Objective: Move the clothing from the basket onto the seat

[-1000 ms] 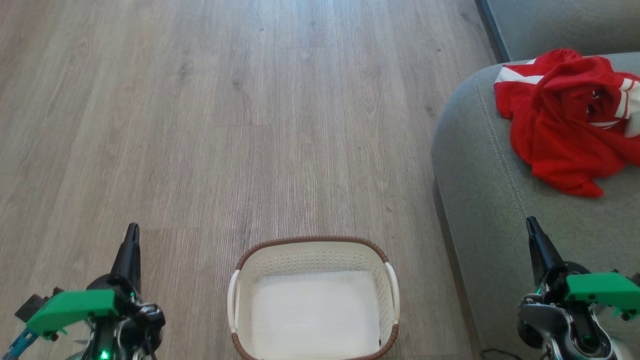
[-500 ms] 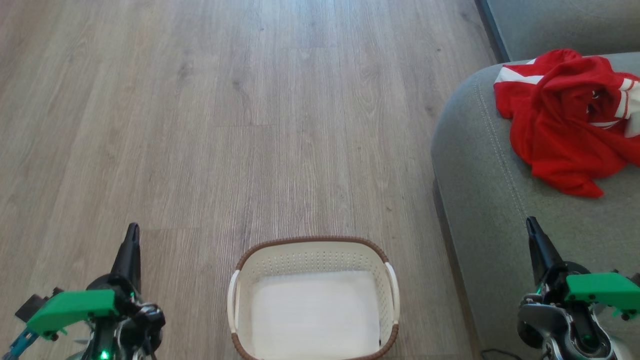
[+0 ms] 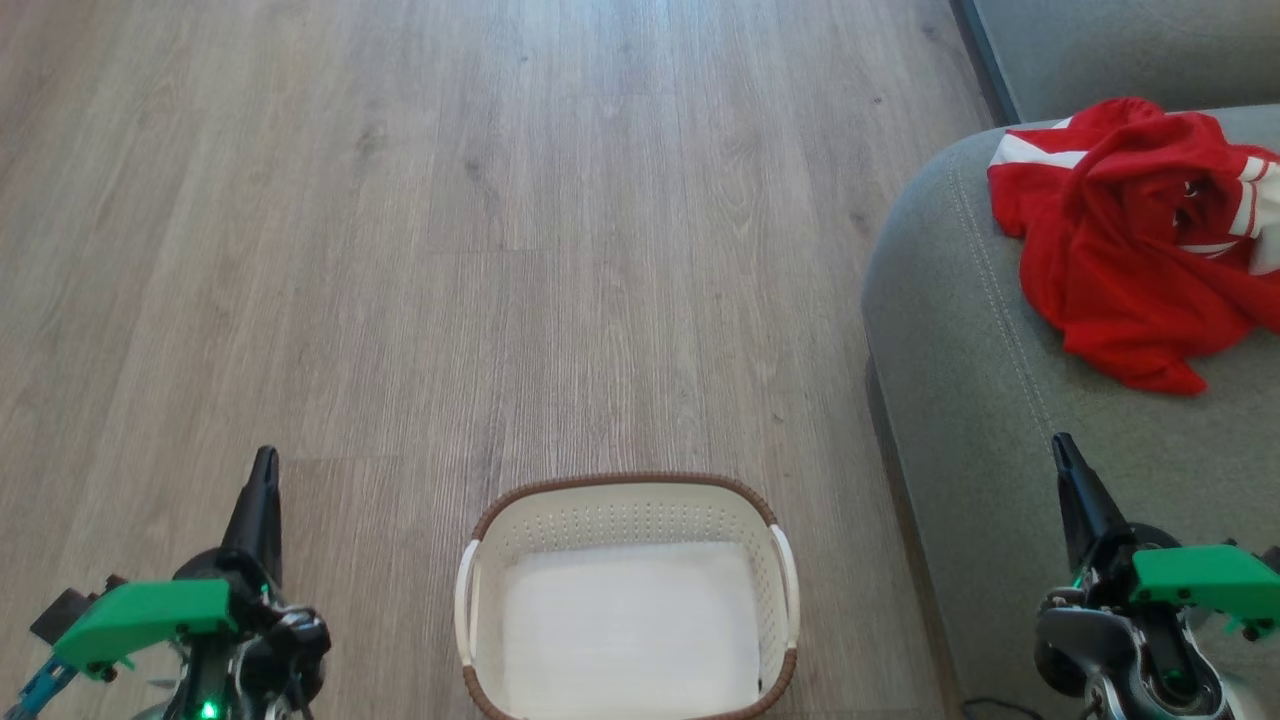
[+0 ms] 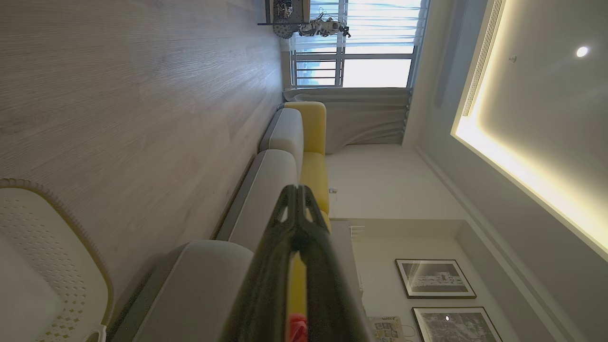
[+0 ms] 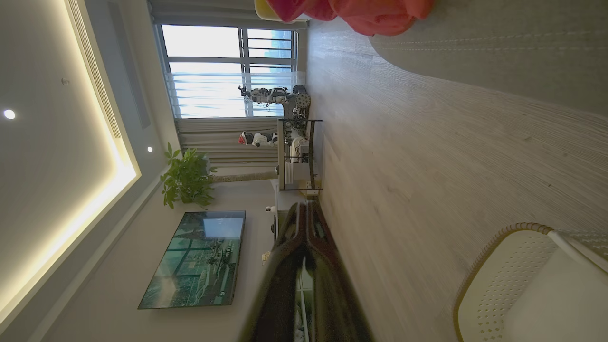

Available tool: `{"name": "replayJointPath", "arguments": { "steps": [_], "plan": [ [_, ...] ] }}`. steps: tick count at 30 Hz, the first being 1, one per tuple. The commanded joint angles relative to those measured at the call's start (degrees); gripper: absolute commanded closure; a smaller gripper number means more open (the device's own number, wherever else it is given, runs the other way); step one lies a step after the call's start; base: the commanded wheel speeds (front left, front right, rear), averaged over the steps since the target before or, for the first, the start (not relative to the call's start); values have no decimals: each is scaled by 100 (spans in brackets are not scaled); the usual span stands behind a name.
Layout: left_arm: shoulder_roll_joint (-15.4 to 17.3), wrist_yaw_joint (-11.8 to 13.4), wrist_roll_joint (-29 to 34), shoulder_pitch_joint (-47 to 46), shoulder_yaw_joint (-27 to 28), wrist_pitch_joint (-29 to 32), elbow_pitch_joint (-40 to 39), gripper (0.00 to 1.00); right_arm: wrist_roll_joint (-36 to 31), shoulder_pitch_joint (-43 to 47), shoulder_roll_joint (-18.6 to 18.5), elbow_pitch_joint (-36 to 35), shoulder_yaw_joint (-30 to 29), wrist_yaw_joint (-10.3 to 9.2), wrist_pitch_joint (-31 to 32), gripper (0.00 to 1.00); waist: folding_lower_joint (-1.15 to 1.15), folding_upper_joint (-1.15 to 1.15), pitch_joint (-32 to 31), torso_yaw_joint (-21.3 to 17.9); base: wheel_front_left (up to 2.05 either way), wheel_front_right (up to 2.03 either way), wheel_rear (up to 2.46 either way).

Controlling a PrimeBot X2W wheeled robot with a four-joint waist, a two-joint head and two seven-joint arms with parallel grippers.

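The red clothing (image 3: 1140, 235) with white stripes lies crumpled on the grey-green seat (image 3: 960, 340) at the right; a red edge of the clothing (image 5: 370, 14) shows at the top of the right wrist view. The cream basket (image 3: 625, 510) with a brown rim stands on the floor at bottom centre, with only its white bottom showing inside. My left gripper (image 3: 263, 462) is shut and holds nothing, left of the basket. My right gripper (image 3: 1062, 445) is shut and holds nothing, over the seat's front edge. The tips meet in both wrist views, left gripper (image 4: 297, 189) and right gripper (image 5: 306, 204).
Wood-look floor (image 3: 500, 250) spreads ahead and to the left. A second grey sofa section (image 3: 1120, 50) sits at top right. The wrist views show yellow cushions (image 4: 313, 142), a window, a metal shelf unit (image 5: 297, 152), a potted plant (image 5: 187, 178) and a wall screen (image 5: 199, 259).
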Motion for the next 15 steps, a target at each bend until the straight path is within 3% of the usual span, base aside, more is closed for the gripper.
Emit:
{"name": "replayJointPath", "arguments": {
  "steps": [1, 15],
  "plan": [
    [26, -37, 22, -289, 209, 40, -153, 100, 33, -299, -21, -224, 95, -1, 41, 100, 0, 0, 0, 0, 0, 0, 0],
    [24, -37, 24, -290, 212, 42, -153, 100, 33, -299, -21, -224, 95, -1, 41, 100, 0, 0, 0, 0, 0, 0, 0]
  ]
}}
